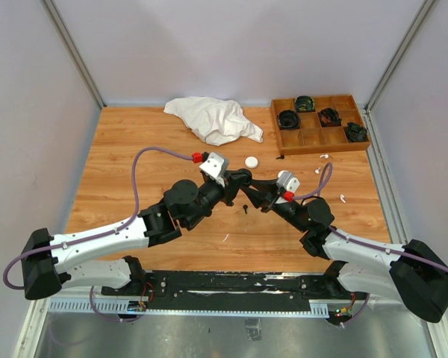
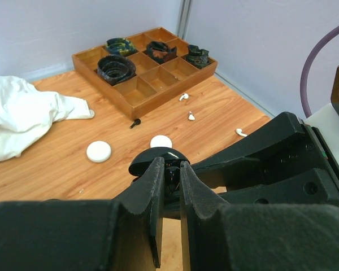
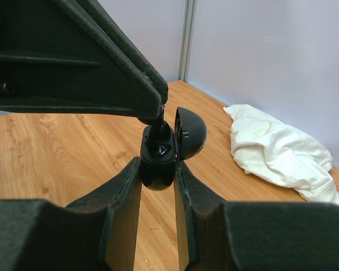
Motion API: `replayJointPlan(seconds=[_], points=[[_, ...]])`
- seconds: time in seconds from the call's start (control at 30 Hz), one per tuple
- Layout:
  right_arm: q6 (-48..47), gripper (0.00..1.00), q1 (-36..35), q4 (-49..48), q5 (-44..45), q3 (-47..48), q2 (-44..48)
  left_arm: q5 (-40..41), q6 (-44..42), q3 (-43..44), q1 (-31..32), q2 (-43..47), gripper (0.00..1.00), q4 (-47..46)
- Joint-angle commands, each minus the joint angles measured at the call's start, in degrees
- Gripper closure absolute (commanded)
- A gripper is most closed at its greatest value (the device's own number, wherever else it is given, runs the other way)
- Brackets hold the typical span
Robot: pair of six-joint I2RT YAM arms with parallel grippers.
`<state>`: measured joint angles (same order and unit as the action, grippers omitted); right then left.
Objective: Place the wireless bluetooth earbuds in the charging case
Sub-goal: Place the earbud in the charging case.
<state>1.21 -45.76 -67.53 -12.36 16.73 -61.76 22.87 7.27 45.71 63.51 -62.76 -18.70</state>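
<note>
Above the middle of the table my right gripper (image 1: 251,191) (image 3: 158,169) is shut on a black charging case (image 3: 158,161). The case's lid (image 3: 190,132) (image 2: 158,156) stands open. My left gripper (image 1: 241,183) (image 2: 170,165) comes in level from the left, shut on a black earbud (image 2: 173,176) (image 3: 159,134). The earbud's lower end sits in the case's opening. Three white earbuds (image 2: 183,96) (image 2: 191,116) (image 2: 240,132) lie loose on the wood near the tray. Another black earbud (image 2: 135,122) lies by the tray's corner.
A wooden compartment tray (image 1: 321,142) (image 2: 130,99) with coiled black items stands at the back right. A crumpled white cloth (image 1: 213,119) (image 3: 277,152) lies at the back centre. Two round white cases (image 2: 99,151) (image 2: 161,141) rest on the table beyond the grippers.
</note>
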Motion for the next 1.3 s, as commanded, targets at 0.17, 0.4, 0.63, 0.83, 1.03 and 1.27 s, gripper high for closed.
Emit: replayJointPlan(seconds=[0.17,0.4,0.63,0.83,1.03,1.27], points=[[-0.95,0.99,-1.44,-4.98,0.80,-0.47,1.12,3.00,-2.69,0.23,0.81,-1.09,0.92,1.16],[-0.95,0.99,-1.44,-5.52,2.07,-0.90,1.55,3.01,-2.17,-2.15,0.96,0.49,0.91,1.05],[-0.08,0.99,-1.45,-5.94,1.56,-0.58,1.43,3.24,-1.29,-3.52,1.06,0.88,0.89,1.20],[-0.07,0.99,-1.49,-5.60,0.89,-0.47,1.38,3.87,-0.14,-2.14,1.08,-0.57,0.85,1.77],[-0.41,0.99,-1.46,-5.34,1.08,-0.64,1.39,3.65,5.75,2.26,1.01,-0.48,0.62,7.45],[-0.25,0.99,-1.45,-5.48,0.95,-0.47,0.79,-3.89,13.56,4.47,1.01,0.89,0.53,10.83]])
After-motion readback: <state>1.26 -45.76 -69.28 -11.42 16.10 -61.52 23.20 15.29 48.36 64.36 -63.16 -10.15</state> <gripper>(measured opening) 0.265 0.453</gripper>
